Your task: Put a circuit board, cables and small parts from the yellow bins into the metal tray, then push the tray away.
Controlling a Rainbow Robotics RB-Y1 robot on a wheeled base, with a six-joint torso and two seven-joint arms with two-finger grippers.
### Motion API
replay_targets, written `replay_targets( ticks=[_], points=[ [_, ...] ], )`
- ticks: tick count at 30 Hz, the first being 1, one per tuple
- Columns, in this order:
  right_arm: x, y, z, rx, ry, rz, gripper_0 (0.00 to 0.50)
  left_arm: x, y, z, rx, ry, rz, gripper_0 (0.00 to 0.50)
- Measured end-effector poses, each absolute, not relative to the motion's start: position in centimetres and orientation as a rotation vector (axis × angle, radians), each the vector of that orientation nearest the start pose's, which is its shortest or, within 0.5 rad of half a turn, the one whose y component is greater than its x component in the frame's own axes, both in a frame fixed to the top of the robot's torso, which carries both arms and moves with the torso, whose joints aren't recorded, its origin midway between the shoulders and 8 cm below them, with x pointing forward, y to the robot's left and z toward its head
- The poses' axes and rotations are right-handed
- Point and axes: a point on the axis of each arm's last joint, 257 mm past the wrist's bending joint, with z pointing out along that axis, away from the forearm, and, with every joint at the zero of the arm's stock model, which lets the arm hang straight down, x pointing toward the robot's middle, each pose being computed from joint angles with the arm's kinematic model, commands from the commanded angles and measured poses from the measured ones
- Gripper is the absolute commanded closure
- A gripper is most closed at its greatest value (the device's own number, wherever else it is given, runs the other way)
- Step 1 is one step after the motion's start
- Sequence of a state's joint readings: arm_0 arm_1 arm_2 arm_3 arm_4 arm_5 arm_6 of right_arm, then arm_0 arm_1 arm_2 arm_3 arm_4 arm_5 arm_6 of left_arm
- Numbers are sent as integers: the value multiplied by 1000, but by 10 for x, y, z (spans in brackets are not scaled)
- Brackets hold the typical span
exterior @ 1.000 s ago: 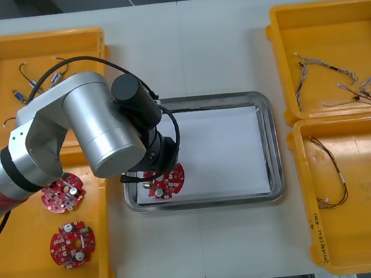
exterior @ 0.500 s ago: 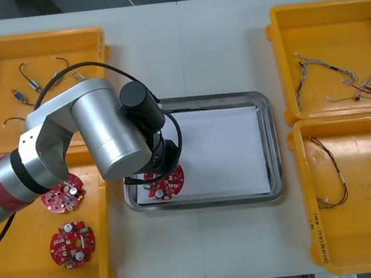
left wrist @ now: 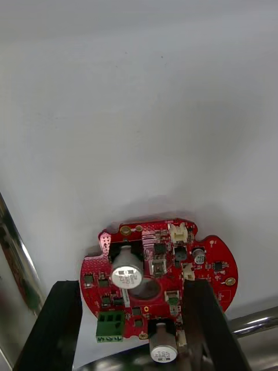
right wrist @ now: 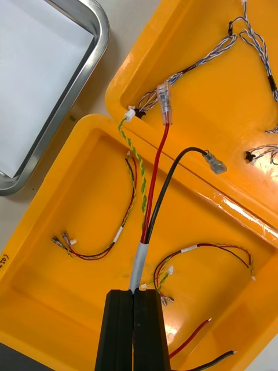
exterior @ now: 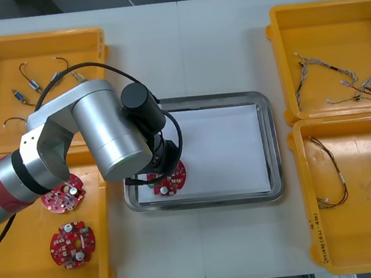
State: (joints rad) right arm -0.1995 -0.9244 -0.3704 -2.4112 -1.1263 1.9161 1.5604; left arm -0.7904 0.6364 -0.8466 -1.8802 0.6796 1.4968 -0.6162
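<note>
left end effector (left wrist: 130, 288): apart, has shifted slightly above circuit board (left wrist: 156, 278)
circuit board: lies delivered in metal tray (exterior: 272, 144)
right end effector (right wrist: 134, 298): clamped on cable (right wrist: 154, 197)

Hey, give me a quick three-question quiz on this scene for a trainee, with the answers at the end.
1. True or false: the left end effector has its fingers shut together.
2. Where does the circuit board below it lie? A) on the white inside of the metal tray; B) in a yellow bin; C) on the bare table.
3. Fill in: the right end effector is shut on a ____ with red and black wires.
Key: 1 false, they stand apart; 2 A; 3 cable.
</note>
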Motion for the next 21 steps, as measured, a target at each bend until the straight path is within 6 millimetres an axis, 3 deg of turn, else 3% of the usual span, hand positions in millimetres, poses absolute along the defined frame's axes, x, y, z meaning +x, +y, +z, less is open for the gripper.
replay_targets(
  ticks=[11, 15, 21],
  points=[
    [354, -320, -94, -746, 2457, -119, 500, 444, 79, -250, 155, 2674, -143, 0],
    [354, -318, -92, -749, 2452, -117, 500, 440, 84, -232, 117, 2695, -152, 0],
    [356, -302, -88, -823, 2430, -98, 500, 437, 100, -189, 28, 2716, -185, 0]
  ],
)
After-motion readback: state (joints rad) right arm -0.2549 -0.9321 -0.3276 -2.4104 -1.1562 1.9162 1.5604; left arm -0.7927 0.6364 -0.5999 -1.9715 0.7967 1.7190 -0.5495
